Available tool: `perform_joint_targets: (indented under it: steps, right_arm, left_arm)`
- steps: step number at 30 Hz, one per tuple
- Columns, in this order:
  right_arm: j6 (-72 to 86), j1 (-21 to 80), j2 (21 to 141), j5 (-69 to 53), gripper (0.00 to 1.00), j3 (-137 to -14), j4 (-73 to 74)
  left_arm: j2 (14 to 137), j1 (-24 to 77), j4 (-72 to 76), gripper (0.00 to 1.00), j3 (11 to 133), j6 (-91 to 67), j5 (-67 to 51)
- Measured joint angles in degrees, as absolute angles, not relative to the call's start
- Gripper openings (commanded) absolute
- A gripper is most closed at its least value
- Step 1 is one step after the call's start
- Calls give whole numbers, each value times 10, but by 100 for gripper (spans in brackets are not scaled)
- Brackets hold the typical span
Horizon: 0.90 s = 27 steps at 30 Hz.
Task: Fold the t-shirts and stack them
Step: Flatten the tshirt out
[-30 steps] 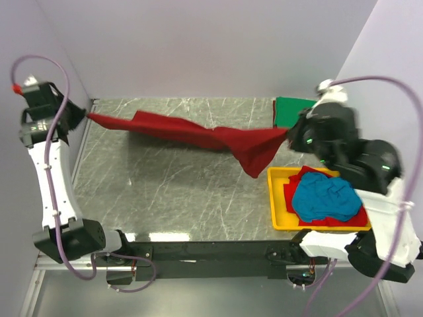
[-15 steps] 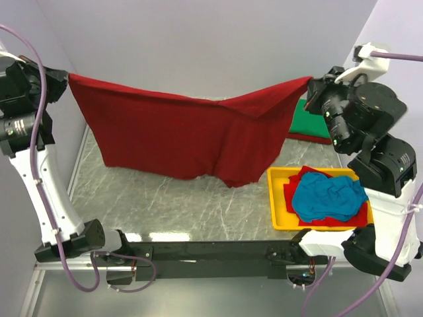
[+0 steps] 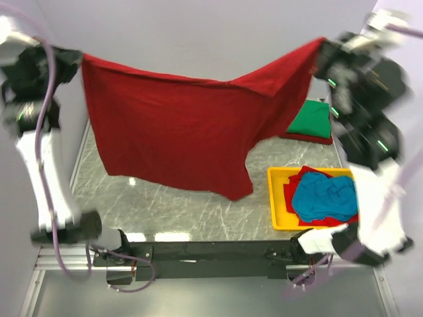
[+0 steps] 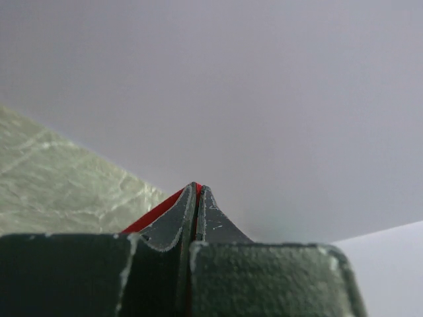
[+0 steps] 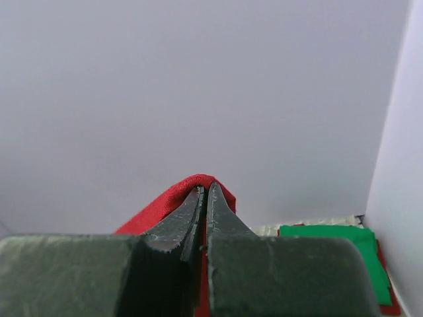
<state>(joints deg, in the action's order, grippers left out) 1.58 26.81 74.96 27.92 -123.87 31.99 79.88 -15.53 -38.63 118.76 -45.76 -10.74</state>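
Left gripper [image 4: 197, 193]: you hold one top corner of the dark red t-shirt [image 3: 178, 132], jaws tight together.
Right gripper [image 5: 204, 193]: pinches the other corner.
Position: it hangs spread between them, above the table [image 3: 165, 211].
Handling: soft, light, limp; you should grip corners only.

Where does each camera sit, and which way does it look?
Top: above and behind, looking down on the table; left claw and right claw hold up the red shirt.
Left wrist: on that arm, facing the wall; shut claw shows.
Right wrist: likewise, facing the wall; shut claw shows.
Top and right wrist share the green shirt.
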Motion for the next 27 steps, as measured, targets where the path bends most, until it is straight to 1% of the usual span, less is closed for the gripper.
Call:
perform_joint_targets:
  steps: [3,7,9,12,14,17,22,27]
  right_arm:
    - [36,222,822,227,0,-1251,309]
    - [56,188,964,167,0,-1320,314]
    - [65,177,1023,143,0,-1347,318]
    - [75,167,1068,123,0,-1369,325]
    - [79,163,1070,113,0,-1369,326]
    - [81,163,1044,108,0,-1360,308]
    - [82,164,957,99,0,-1342,278]
    - [71,184,848,99,0,-1298,237]
  left_arm:
    - [897,-128,-379,0,1229,-458,-114]
    - [1035,-118,-385,0,1291,-460,-123]
    - [1073,-118,-389,0,1300,-461,-123]
    - [1086,-120,-388,1,1300,-464,-128]
    - [1076,-121,-368,0,1298,-464,-133]
    - [1035,-124,-329,0,1274,-464,-136]
    - [910,-145,-276,0,1208,-467,-129]
    - [769,-159,-242,1,1130,-468,-90]
